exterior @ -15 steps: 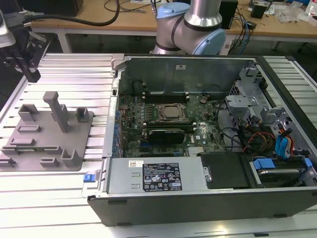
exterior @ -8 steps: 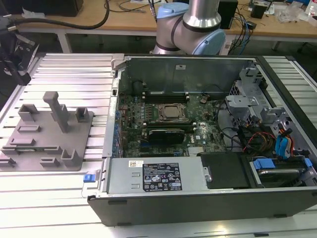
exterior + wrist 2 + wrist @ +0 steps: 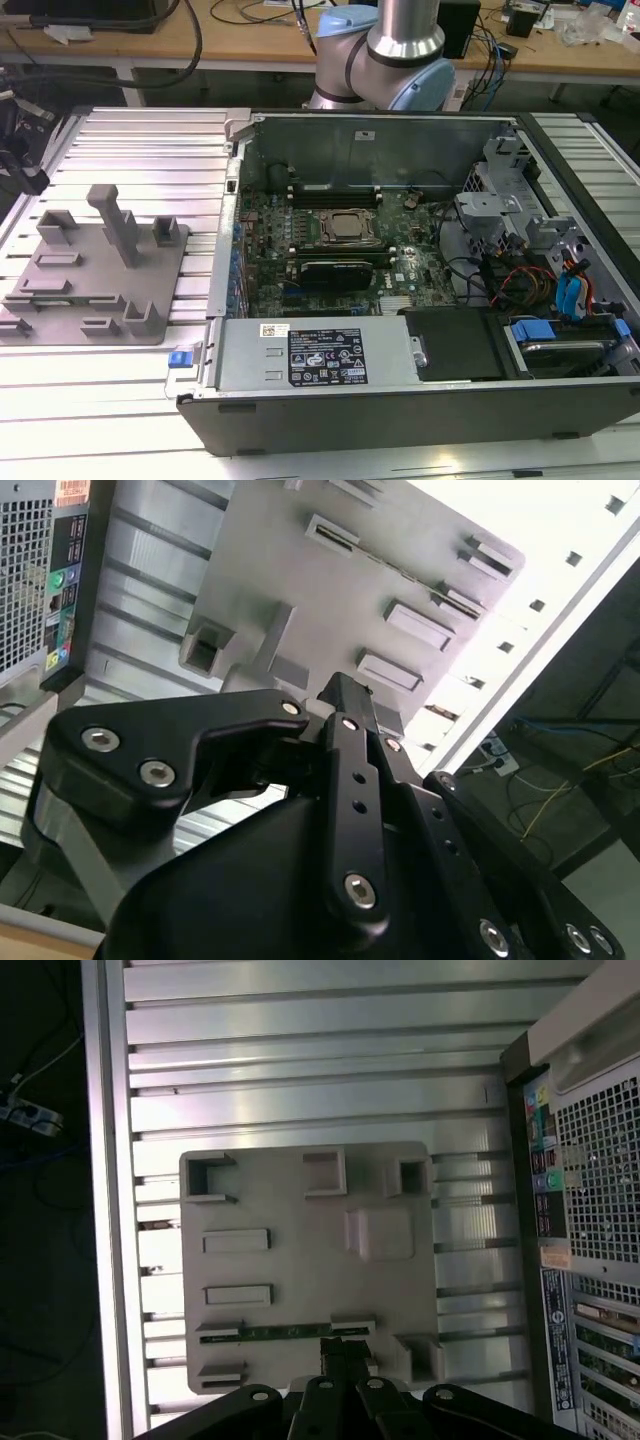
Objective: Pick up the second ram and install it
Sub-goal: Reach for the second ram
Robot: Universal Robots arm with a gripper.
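While the grey tray [image 3: 300, 1260] lies flat on the ribbed metal table [image 3: 300, 1050], the ram [image 3: 270, 1333] stands on edge in one of its long slots. It appears as a thin green strip seen from above in the first wrist view, not yet lifted. Gripper [image 3: 345, 1348]: hangs over the tray, with its tips lined up with one end of the strip; it is still well above it. Fingers [image 3: 333, 1355]: drawn narrow, side by side with barely a gap and nothing between them. Second wrist view: black finger linkage in front of the tray's blocks and slots. Case [image 3: 400, 420]: open, lying near the tray on the exterior view's right of it, with the motherboard [image 3: 300, 225] flat inside. Arm [image 3: 400, 40]: rises behind the case.
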